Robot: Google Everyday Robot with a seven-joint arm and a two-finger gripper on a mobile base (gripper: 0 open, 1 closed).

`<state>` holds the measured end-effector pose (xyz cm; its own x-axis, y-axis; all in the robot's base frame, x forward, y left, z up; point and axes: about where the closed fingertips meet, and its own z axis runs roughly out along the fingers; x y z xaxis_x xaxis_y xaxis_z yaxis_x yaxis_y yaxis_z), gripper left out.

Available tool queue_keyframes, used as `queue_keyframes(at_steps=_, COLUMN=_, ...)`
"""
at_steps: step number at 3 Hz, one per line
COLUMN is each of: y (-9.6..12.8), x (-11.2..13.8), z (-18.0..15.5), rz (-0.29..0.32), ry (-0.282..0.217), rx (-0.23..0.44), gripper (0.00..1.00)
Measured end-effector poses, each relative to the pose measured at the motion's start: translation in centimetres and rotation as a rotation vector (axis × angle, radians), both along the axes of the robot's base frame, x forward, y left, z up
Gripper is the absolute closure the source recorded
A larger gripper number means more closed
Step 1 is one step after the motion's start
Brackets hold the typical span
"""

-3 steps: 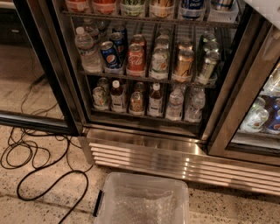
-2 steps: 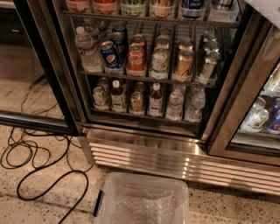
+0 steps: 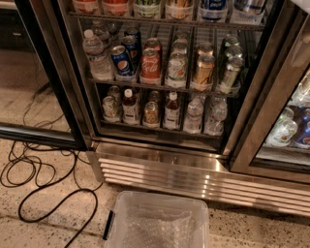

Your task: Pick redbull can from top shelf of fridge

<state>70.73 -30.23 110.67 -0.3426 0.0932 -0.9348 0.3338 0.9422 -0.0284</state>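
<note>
Our hand is closed but out of view, so we cannot tell what it holds. What we take for the slim silver-and-blue metal redbull can (image 3: 213, 8) stands upright on the thin dark wire top shelf (image 3: 145, 21) of the tall glass-doored fridge (image 3: 193, 179), toward that shelf's right end, its upper part cut off. Its bearing from the hand stays unknown.

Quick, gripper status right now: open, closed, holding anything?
The gripper is outside the camera view, nowhere in front of the fridge, so while it is closed, any load cannot be told.
</note>
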Motion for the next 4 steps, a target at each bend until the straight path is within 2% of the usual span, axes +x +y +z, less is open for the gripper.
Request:
queue_keyframes(at_steps=2, y=-0.1, x=-5.8, z=-0.7, rz=-0.020, ry=0.088, rx=0.048, gripper=1.00)
queue_keyframes(at_steps=3, y=-0.1, x=-5.9, z=-0.8, rz=-0.020, ry=0.090, rx=0.051, gripper=1.00)
queue_keyframes(at_steps=4, y=-0.3, x=-7.3, z=-1.1, rz=-0.027, ry=0.120, rx=0.074, gripper=1.00)
